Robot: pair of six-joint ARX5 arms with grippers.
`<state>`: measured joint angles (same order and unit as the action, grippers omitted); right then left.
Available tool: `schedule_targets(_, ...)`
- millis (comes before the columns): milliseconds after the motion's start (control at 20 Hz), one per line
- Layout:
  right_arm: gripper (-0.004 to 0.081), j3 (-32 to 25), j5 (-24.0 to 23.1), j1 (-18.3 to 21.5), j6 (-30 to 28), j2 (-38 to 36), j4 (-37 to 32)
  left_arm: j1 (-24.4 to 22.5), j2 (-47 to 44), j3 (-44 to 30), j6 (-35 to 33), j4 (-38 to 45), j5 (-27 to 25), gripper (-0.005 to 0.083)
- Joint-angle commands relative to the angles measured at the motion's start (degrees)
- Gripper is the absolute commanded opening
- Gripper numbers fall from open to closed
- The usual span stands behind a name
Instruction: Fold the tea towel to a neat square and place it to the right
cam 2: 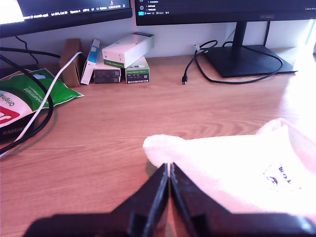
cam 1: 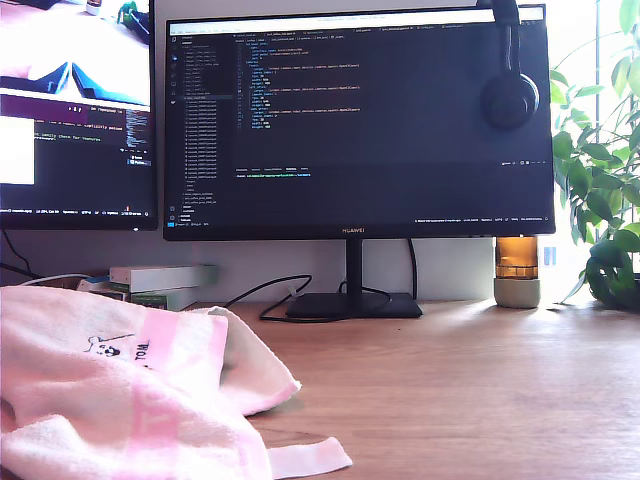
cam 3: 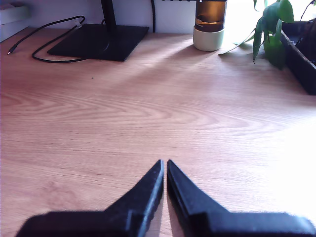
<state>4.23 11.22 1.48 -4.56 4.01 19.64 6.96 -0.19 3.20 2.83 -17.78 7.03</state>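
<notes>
The tea towel [cam 1: 120, 400] lies rumpled on the wooden desk [cam 1: 450, 390] at the exterior view's lower left. It is pink and white, with a small printed label [cam 1: 120, 348] and a thin strip [cam 1: 310, 458] sticking out at its edge. In the first wrist view my first gripper [cam 2: 169, 166] is shut, its tips over the towel's [cam 2: 232, 163] near corner; I cannot tell whether cloth is pinched. My second gripper [cam 3: 164, 163] is shut over bare wood, with no towel in its view. Neither gripper shows in the exterior view.
A monitor stand [cam 1: 350, 305] with a black cable [cam 2: 217, 74] sits at the back. Small boxes [cam 2: 126, 54], a green bag [cam 2: 29, 94] and cables [cam 2: 29, 118] lie beyond the first gripper. An amber jar [cam 3: 210, 24] and a potted plant [cam 3: 269, 29] stand at the exterior view's right.
</notes>
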Motion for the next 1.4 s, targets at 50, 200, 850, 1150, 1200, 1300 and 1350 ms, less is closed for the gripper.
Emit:
schedule_targets(50,-0.0011,-0.3,0.4,0.2,0.2,0.2,-5.2,-0.2,-0.6,-1.3,2.8,6.7,0.0,-0.0019)
schedule_targets(200,-0.0011,-0.4,0.4,0.2,0.2,0.2,-5.3,-0.2,-0.6,-1.3,2.8,6.7,0.0,-0.0019)
schedule_targets(850,-0.0010,-0.1,16.3,-4.4,21.8,1.5,-13.1,6.4,-0.5,-1.3,3.4,10.1,18.3,-0.0019)
schedule_targets(1150,-0.0011,5.1,18.7,-15.0,25.7,16.5,-12.9,16.9,4.9,-1.3,2.1,10.3,17.9,-0.0019)
schedule_targets(1200,-0.0010,6.9,19.3,-16.7,25.8,20.8,-13.0,18.6,6.3,-1.3,1.5,10.6,17.9,-0.0019)
schedule_targets(1300,-0.0010,11.2,22.0,-20.5,25.8,30.2,-13.0,21.6,8.6,-1.3,0.8,11.6,17.0,-0.0019)
schedule_targets(1350,-0.0010,13.8,24.0,-22.2,25.9,35.3,-13.0,22.9,9.5,-1.3,0.1,12.1,16.5,-0.0019)
